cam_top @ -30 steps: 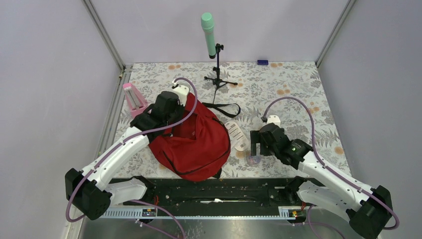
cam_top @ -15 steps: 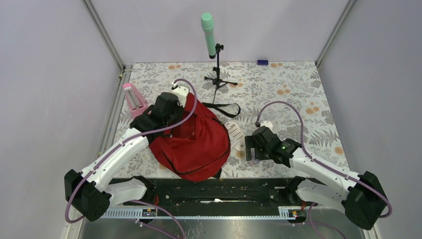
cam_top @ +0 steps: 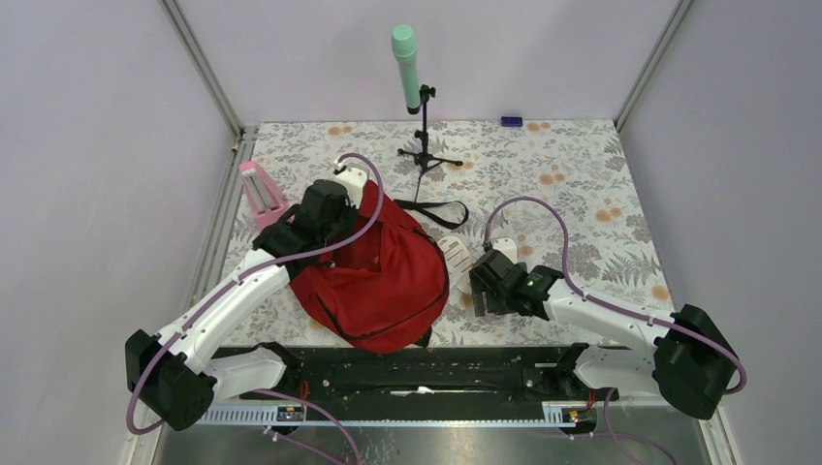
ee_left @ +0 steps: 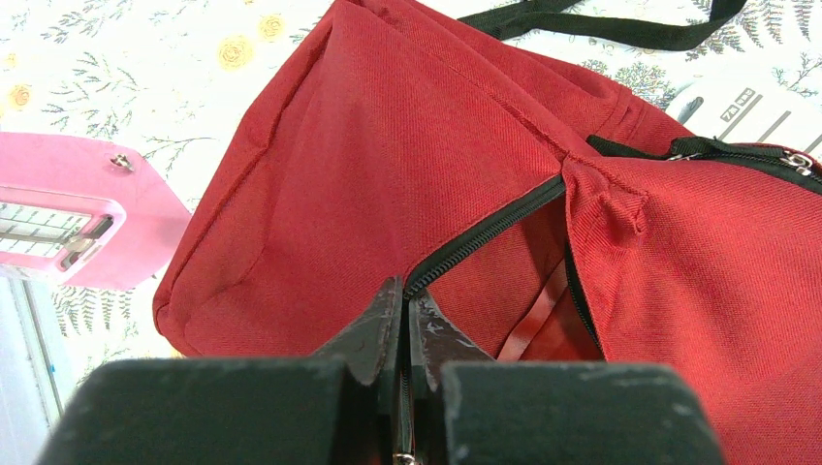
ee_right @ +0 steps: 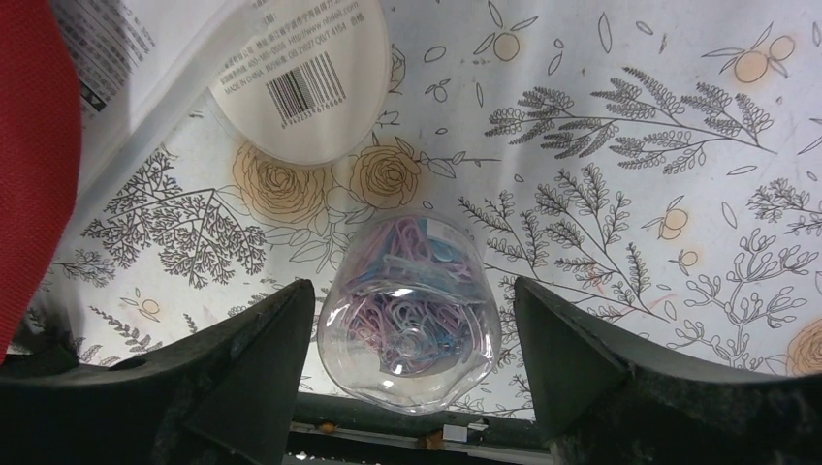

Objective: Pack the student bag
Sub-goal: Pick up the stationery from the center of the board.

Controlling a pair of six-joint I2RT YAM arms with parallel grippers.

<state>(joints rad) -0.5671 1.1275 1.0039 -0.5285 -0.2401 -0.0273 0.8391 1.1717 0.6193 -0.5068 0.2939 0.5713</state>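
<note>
Left of centre on the floral-patterned table (cam_top: 582, 184), the large red fabric backpack (cam_top: 388, 281) lies slumped, its black zipper (ee_left: 485, 232) part open. It looks soft and light, likely to sag wherever nothing holds it, so the stitched zipper edge seems the sensible grip. The left gripper (ee_left: 401, 308) is pinched together on that very edge. The right gripper (ee_right: 412, 291) has its jaws apart either side of a small clear plastic tub of coloured paper clips (ee_right: 412, 339), near the bag.

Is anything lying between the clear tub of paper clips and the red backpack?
Yes. A white barcoded packet lies flat partly between the tub and the backpack, close against the bag's side.
</note>
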